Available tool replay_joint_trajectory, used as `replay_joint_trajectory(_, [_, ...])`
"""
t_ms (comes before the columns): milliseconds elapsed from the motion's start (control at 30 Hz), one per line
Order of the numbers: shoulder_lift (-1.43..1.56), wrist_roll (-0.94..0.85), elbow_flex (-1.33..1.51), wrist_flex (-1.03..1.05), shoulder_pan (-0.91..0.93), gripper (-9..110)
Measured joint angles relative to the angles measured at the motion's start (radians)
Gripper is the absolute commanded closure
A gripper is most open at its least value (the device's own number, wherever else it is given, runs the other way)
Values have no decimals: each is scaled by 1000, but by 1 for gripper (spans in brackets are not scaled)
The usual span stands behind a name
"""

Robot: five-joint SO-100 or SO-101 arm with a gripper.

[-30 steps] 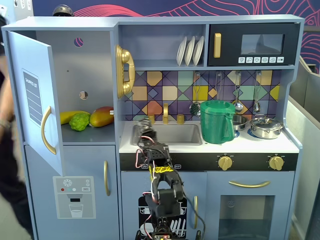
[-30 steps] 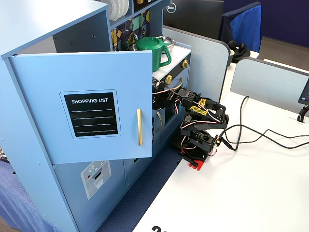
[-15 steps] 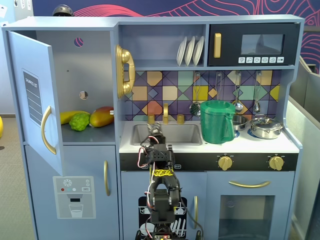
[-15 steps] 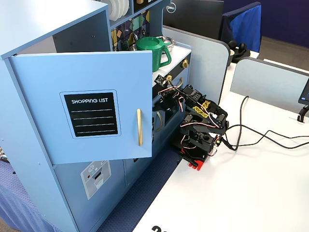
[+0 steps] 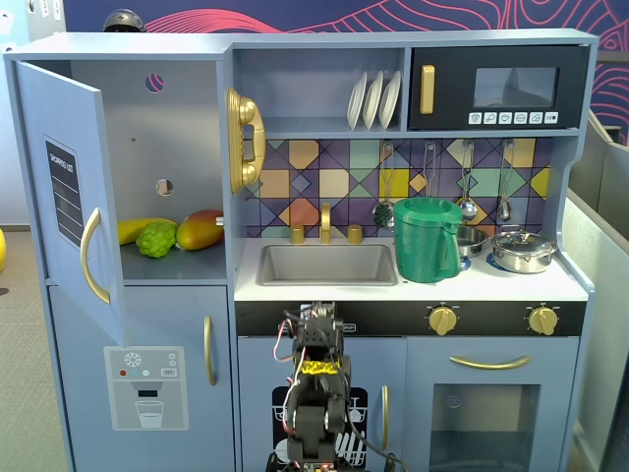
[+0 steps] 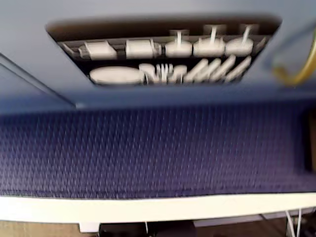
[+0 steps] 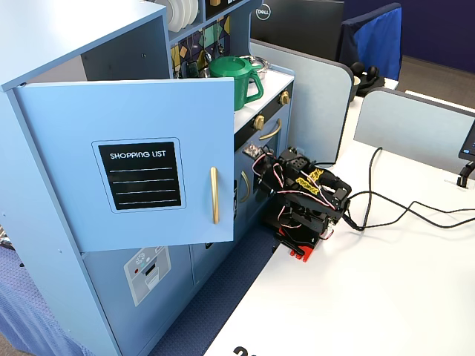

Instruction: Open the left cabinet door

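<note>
Left cabinet door [image 5: 71, 202] swung wide open at far left in a fixed view, one gold handle [image 5: 91, 256] on it. Compartment behind holds three fruits: banana [image 5: 138, 228], green fruit [image 5: 156, 239], mango [image 5: 200, 229]. Three plates [image 5: 374, 99] racked above the sink. Arm [image 5: 316, 393] folded low before the dishwasher door; jaw state cannot be told.

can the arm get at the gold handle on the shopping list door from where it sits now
Probably not without unfolding first. The arm sits folded low by the dishwasher door, while the gold handle is on the left cabinet door, swung wide open; nothing blocks the way.
</note>
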Motion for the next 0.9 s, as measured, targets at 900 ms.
replay_joint_trajectory(900, [60, 227, 34, 0, -118, 101])
